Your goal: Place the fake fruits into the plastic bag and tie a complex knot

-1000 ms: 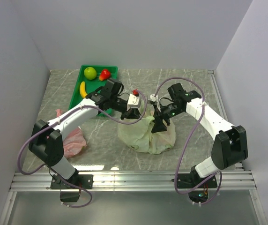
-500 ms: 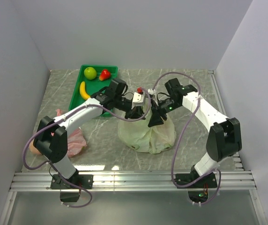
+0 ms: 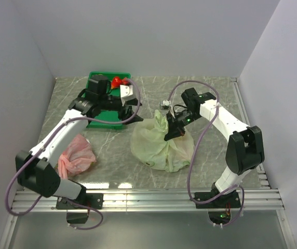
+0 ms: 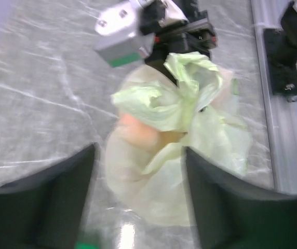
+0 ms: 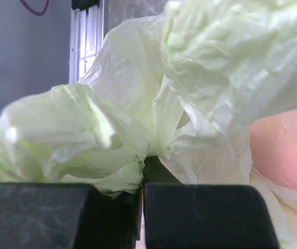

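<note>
Plastic bag (image 3: 161,148), pale green and crumpled, sits near the middle of the table (image 3: 216,93) in the top view, its gathered neck standing up at its 12 o'clock side. The right gripper (image 3: 170,134) is at that neck, at about 1 o'clock on the bag; its wrist view shows the two dark fingers (image 5: 200,215) pressed together with a fold of the bag's film (image 5: 216,67) pinched in the seam between them. An orange-pink peach (image 5: 283,150) shows through the film beside it. The left gripper (image 3: 130,111) hangs at the bag's 10 o'clock, apart from it, by the near right corner of the green tray (image 3: 115,74); its fingers (image 4: 39,202) stand wide apart with nothing between them, the bag (image 4: 190,140) seen beyond. A small red fruit (image 3: 117,81) lies in the tray at the table's 11 o'clock. A pink bag (image 3: 76,158) lies crumpled at 8 o'clock.
</note>
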`<act>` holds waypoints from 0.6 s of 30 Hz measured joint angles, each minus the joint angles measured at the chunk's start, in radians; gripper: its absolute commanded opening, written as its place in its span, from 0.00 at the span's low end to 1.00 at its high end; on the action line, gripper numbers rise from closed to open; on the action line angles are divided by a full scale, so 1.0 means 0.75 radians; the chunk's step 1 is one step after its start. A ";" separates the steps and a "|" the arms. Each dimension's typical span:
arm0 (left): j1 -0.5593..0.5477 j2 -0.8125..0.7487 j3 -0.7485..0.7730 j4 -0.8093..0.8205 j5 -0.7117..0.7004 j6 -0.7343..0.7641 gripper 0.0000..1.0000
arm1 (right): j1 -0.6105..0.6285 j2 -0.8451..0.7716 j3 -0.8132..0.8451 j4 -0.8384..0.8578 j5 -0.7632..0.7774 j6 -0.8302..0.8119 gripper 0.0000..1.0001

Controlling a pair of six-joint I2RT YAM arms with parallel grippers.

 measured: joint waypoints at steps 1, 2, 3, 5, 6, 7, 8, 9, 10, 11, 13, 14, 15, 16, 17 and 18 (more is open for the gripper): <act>0.013 -0.028 0.000 0.003 -0.014 0.001 0.91 | 0.000 0.000 0.004 -0.005 -0.001 -0.007 0.00; 0.019 -0.051 0.000 0.008 -0.027 0.002 0.92 | 0.000 0.000 0.010 -0.013 -0.001 -0.014 0.00; 0.019 -0.063 0.001 0.010 -0.036 0.002 0.93 | 0.000 0.000 0.014 -0.017 -0.001 -0.020 0.00; 0.014 -0.066 0.007 0.011 -0.040 0.035 0.99 | 0.000 0.000 0.027 -0.027 0.001 -0.030 0.00; 0.012 -0.053 0.014 0.006 -0.036 0.060 0.99 | 0.000 0.000 0.033 -0.031 0.001 -0.036 0.00; 0.009 -0.039 0.022 -0.001 -0.033 0.093 0.99 | 0.000 0.000 0.041 -0.035 0.001 -0.043 0.00; 0.003 -0.015 0.041 -0.020 -0.029 0.152 0.99 | 0.001 0.000 0.047 -0.039 0.003 -0.049 0.00; 0.000 0.006 0.056 -0.036 -0.024 0.190 0.99 | 0.001 0.000 0.051 -0.041 0.005 -0.055 0.00; -0.005 0.035 0.080 -0.067 -0.020 0.257 0.99 | 0.003 0.000 0.054 -0.042 0.007 -0.063 0.00; -0.012 0.067 0.108 -0.096 -0.016 0.329 0.99 | 0.005 0.000 0.054 -0.043 0.010 -0.070 0.00; -0.026 0.123 0.155 -0.145 -0.010 0.444 0.99 | 0.009 0.000 0.054 -0.045 0.016 -0.079 0.00; -0.035 0.148 0.176 -0.174 -0.008 0.503 0.98 | 0.012 0.000 0.054 -0.045 0.018 -0.086 0.00; -0.042 0.171 0.196 -0.194 -0.005 0.558 0.96 | 0.014 -0.001 0.054 -0.046 0.023 -0.093 0.00; -0.050 0.190 0.211 -0.208 0.000 0.610 0.94 | 0.018 -0.001 0.054 -0.046 0.030 -0.101 0.00; -0.058 0.202 0.219 -0.216 0.003 0.650 0.90 | 0.021 -0.001 0.054 -0.046 0.036 -0.105 0.00; -0.067 0.215 0.226 -0.234 0.006 0.694 0.89 | 0.024 -0.001 0.054 -0.046 0.040 -0.109 0.00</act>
